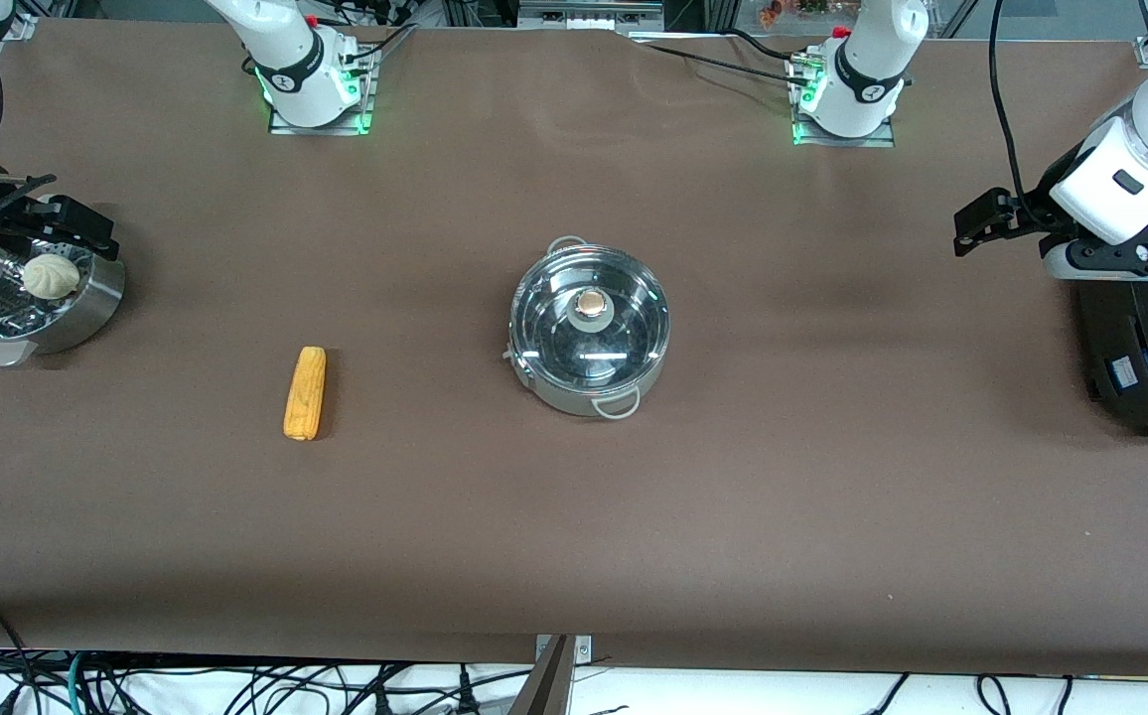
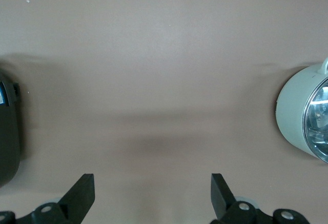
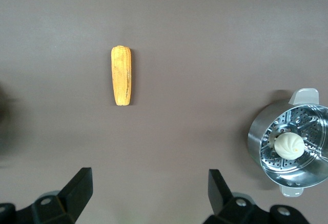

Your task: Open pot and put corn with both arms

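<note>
The shiny steel pot [image 1: 624,382] stands in the middle of the table with its glass lid [image 1: 554,343] on, tan knob [image 1: 591,303] on top. Its side shows at the edge of the left wrist view [image 2: 294,114]. The corn [image 1: 305,392] lies on the table toward the right arm's end, apart from the pot; it also shows in the right wrist view [image 3: 121,75]. My left gripper [image 2: 152,193] is open and empty, up over bare table between the pot and the black cooker. My right gripper [image 3: 151,188] is open and empty, up over bare table between the corn and the steamer pot.
A perforated steel steamer pot [image 1: 87,308] with a white bun [image 1: 50,276] stands at the right arm's end, also in the right wrist view [image 3: 256,137]. A large black cooker [image 1: 1145,357] stands at the left arm's end; it also shows in the left wrist view [image 2: 7,131].
</note>
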Tool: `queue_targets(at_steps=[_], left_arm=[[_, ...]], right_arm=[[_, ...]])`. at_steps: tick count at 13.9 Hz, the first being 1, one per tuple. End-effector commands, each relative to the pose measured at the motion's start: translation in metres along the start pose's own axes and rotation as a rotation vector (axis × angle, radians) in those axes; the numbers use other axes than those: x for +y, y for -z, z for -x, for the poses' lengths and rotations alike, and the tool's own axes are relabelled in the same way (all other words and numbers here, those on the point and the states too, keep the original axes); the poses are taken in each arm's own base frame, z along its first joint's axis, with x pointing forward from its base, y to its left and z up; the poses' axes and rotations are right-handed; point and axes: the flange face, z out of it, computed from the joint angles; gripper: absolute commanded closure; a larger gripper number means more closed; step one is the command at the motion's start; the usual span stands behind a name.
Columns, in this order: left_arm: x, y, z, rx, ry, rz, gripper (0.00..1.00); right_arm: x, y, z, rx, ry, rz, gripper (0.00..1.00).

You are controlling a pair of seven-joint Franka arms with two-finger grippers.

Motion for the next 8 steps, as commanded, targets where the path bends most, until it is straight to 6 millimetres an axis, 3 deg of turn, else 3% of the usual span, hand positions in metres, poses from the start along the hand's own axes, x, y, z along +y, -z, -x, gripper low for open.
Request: queue_targets(at_steps=[1, 3, 6, 8], left_arm=[[0.009, 0.002, 0.005, -0.006, -0.017, 0.008, 0.00], [0.021, 0.001, 0.009, -0.027, -0.037, 0.010, 0.00], [0.073, -0.002, 0.017, -0.032, -0.123, 0.000, 0.00], [0.098, -0.022, 0.012, -0.065, -0.121, 0.006, 0.00]], right_arm=[[-0.001, 0.005, -0.004, -0.008, 0.005, -0.004, 0.00], [-0.001, 0.005, -0.004, -0.008, 0.005, -0.004, 0.00], [-0.001, 0.005, -0.004, -0.010, 0.005, -0.004, 0.00], [-0.001, 0.005, -0.004, -0.008, 0.004, -0.004, 0.00]])
